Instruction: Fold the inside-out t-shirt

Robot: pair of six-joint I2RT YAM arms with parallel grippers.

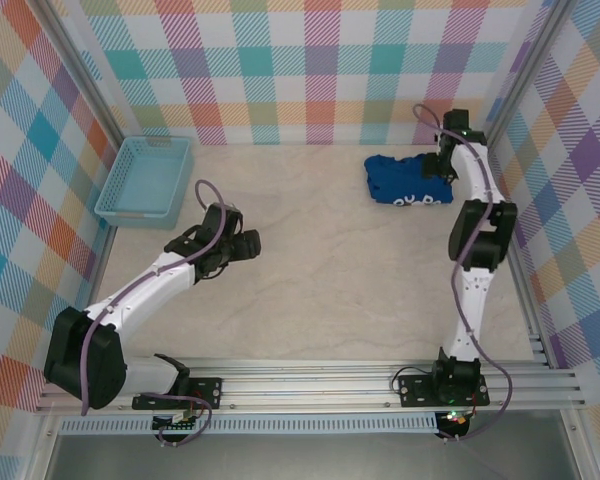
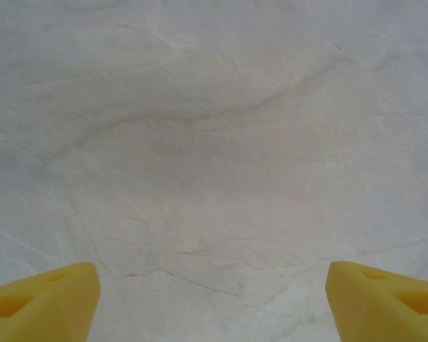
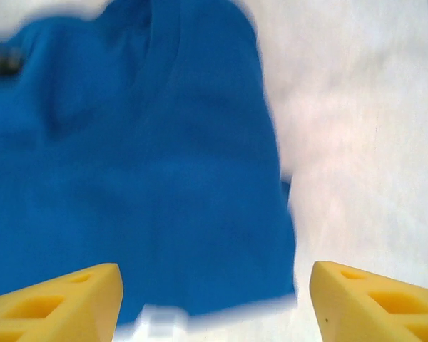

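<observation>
The inside-out t-shirt [image 1: 405, 180] lies bunched in a compact royal-blue heap at the far right of the table, a small white print showing on its near edge. My right gripper [image 1: 441, 172] hangs over the heap's right edge. In the right wrist view its yellow fingers [image 3: 57, 299] stand wide apart and open, with the blue t-shirt [image 3: 143, 164] spread below them and nothing gripped. My left gripper [image 1: 250, 243] is at the table's left-middle, far from the shirt. It is open [image 2: 212, 306] over bare tabletop.
A light blue mesh basket [image 1: 138, 215] stands at the far left against the wall. Checked walls close in the table [image 1: 330, 290] on three sides, the right wall just beside the right arm. A metal rail runs along the near edge.
</observation>
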